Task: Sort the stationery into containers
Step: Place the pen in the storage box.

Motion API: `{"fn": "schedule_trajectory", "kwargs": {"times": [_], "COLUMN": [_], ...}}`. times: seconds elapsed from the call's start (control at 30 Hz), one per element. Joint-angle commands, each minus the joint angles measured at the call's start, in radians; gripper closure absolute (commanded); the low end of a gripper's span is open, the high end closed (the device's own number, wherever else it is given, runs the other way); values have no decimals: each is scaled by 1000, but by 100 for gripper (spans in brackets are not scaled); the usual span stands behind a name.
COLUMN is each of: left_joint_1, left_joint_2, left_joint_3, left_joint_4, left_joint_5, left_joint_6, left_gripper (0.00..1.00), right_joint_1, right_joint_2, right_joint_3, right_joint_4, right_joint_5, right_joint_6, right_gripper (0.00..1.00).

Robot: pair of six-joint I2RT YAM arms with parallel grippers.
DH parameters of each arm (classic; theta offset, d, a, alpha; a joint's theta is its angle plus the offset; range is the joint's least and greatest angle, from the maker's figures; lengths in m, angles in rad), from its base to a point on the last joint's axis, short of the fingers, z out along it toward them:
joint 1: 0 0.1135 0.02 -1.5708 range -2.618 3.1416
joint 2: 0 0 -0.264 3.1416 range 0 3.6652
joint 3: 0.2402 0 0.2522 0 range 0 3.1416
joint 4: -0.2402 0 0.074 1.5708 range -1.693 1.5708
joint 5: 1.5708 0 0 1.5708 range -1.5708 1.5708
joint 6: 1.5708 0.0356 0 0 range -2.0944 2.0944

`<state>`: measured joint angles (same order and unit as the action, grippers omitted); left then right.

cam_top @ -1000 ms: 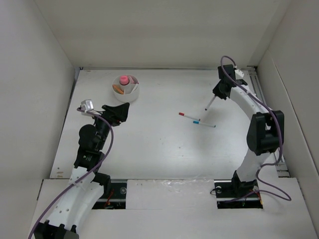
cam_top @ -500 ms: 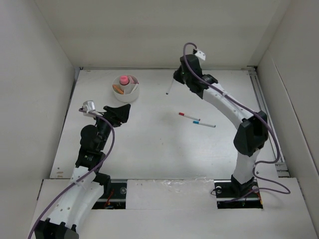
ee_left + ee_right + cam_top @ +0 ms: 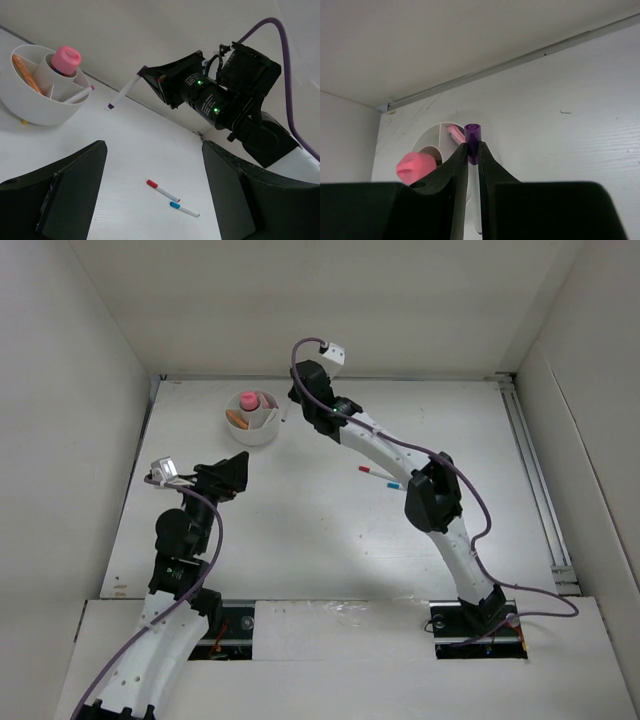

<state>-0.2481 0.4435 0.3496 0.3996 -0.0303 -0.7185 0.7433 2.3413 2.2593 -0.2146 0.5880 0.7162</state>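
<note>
While the left gripper [image 3: 238, 466] hangs open and empty near the divided white bowl [image 3: 255, 437], the right arm is no longer at the far right of the worktop [image 3: 330, 540], where it was a second ago. It now reaches across to the bowl. The right gripper [image 3: 146, 73] is clamped on a purple-capped pen [image 3: 125, 92], whose tip slants down just beside the rim. The drop-off looks close. The red-capped pen [image 3: 162, 188] and blue-capped pen [image 3: 183, 209] lie unsorted mid-worktop.
</note>
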Motion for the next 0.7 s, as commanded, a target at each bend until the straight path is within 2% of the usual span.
{"fn": "schedule_trajectory", "kwargs": {"times": [0.0,0.17,0.4,0.67], "left_joint_1": [-5,-5,-5,-5], "left_joint_2": [1,23,34,34], "left_joint_3": [-11,-11,-11,-1], "left_joint_4": [48,58,70,61], "left_joint_5": [-25,-11,0,0], "left_joint_6": [-7,-16,-16,-16], "left_gripper": [26,26,26,26], "right_joint_1": [25,36,76,85], "right_joint_2": [22,68,161,233], "right_joint_3": [92,132,212,244], "right_joint_4": [106,165,262,304], "right_joint_5": [88,99,210,210], "right_joint_6": [-70,-80,-115,-124], "right_gripper": [100,100,99,98]}}
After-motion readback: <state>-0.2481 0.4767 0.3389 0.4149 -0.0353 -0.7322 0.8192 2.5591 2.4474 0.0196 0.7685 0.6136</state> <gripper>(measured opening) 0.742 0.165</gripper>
